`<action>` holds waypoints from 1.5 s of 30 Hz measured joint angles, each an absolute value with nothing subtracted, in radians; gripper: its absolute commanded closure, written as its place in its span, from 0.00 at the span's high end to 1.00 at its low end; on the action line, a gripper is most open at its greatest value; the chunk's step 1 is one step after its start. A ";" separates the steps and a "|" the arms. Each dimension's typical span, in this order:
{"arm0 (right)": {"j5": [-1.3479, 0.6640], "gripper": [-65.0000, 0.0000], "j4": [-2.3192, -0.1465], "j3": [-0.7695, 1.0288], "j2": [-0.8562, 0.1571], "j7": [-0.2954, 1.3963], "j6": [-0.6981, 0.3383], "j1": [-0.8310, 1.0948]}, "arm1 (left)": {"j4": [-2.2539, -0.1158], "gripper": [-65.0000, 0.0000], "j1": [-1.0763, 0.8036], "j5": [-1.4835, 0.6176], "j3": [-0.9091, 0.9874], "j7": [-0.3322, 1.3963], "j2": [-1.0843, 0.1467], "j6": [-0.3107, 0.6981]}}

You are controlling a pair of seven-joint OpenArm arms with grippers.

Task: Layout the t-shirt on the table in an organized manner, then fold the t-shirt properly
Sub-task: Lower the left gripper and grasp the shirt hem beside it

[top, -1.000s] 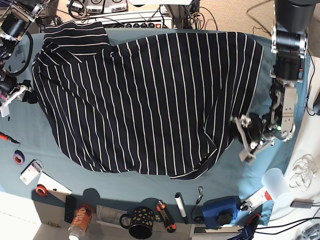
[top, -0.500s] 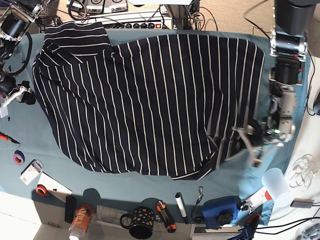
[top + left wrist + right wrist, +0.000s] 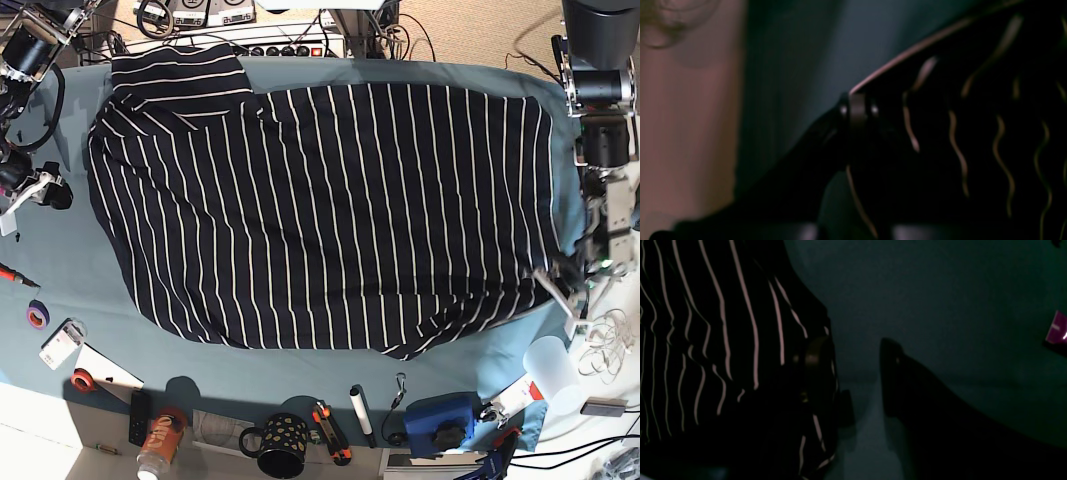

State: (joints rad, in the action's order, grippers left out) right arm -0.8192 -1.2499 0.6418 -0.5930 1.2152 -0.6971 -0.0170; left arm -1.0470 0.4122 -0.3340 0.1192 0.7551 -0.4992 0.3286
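Observation:
The t-shirt (image 3: 330, 210), dark navy with thin white stripes, lies spread across the teal table (image 3: 70, 270), one sleeve at the back left. My left gripper (image 3: 566, 291) is at the table's right edge, shut on the shirt's lower right hem. In the left wrist view its fingertip (image 3: 857, 111) pinches the fabric edge (image 3: 973, 133). My right gripper (image 3: 40, 190) sits by the table's left edge, a little apart from the shirt. In the right wrist view it (image 3: 851, 360) is open, with bare table between the fingers and the shirt (image 3: 723, 340) against one finger.
Along the front edge stand a black dotted mug (image 3: 282, 446), an orange bottle (image 3: 160, 440), a marker (image 3: 360, 412), a blue device (image 3: 440, 422) and tape rolls (image 3: 38, 315). A white cup (image 3: 553, 366) is at the front right. Cables and power strips (image 3: 270, 48) lie behind the table.
My left gripper has moved right to the table's edge, pulling the hem. The whole shirt slid right and spread flatter. My right gripper stayed where it was.

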 measured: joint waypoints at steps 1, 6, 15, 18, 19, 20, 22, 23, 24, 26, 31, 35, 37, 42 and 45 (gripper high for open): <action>-0.819 0.37 -1.250 0.642 -0.593 1.215 -0.697 -0.017 | -1.047 0.37 0.413 -0.345 0.120 0.756 -0.499 0.353; -0.819 0.37 -1.250 0.642 -0.593 1.215 -0.697 -0.017 | -1.047 0.44 0.448 -0.474 0.121 0.814 -0.500 0.364; -0.828 0.37 -1.250 0.642 -0.593 1.171 -0.697 -0.020 | -1.064 0.39 0.596 -0.589 0.107 0.831 -0.416 0.624; -0.838 0.37 -1.250 0.642 -0.593 1.170 -0.697 -0.020 | -1.061 0.39 0.616 -0.420 0.014 0.759 -0.350 0.613; -0.838 0.37 -1.250 0.642 -0.593 1.170 -0.697 -0.022 | -1.060 0.39 0.619 -0.393 -0.036 0.712 -0.340 0.595; -0.838 0.37 -1.250 0.642 -0.593 1.170 -0.697 -0.022 | -1.060 0.39 0.626 -0.364 -0.084 0.680 -0.335 0.563; -0.838 0.37 -1.250 0.642 -0.593 1.174 -0.697 -0.022 | -1.060 0.39 0.649 -0.295 -0.170 0.649 -0.340 0.482; -0.838 0.37 -1.250 0.642 -0.593 1.180 -0.697 -0.022 | -1.053 0.39 0.666 -0.263 -0.210 0.649 -0.347 0.454; -0.838 0.37 -1.250 0.642 -0.593 1.188 -0.697 -0.022 | -1.040 0.39 0.683 -0.239 -0.245 0.649 -0.351 0.435; -0.838 0.37 -1.250 0.642 -0.593 1.192 -0.697 -0.022 | -0.992 0.39 0.714 -0.233 -0.310 0.648 -0.352 0.380; -0.838 0.37 -1.250 0.642 -0.593 1.195 -0.697 -0.022 | -0.756 0.39 0.778 -0.245 -0.357 0.643 -0.311 0.448; -0.838 0.37 -1.250 0.642 -0.593 1.196 -0.697 -0.022 | -0.657 0.39 0.786 -0.240 -0.357 0.627 -0.308 0.469; -0.838 0.37 -1.250 0.642 -0.593 1.196 -0.697 -0.022 | -0.657 0.32 0.785 -0.239 -0.357 0.622 -0.307 0.469; -0.838 0.37 -1.250 0.642 -0.593 1.196 -0.697 -0.022 | -0.657 0.00 0.777 -0.245 -0.357 0.580 -0.304 0.447; -0.838 0.37 -1.250 0.642 -0.593 1.196 -0.697 -0.022 | -0.657 0.00 0.771 -0.248 -0.357 0.549 -0.304 0.326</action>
State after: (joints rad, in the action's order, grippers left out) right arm -0.8383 -1.2499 0.6418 -0.5930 1.1961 -0.6968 -0.0223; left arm -0.6571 0.7712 -0.2478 -0.3569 0.5488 -0.3042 0.3264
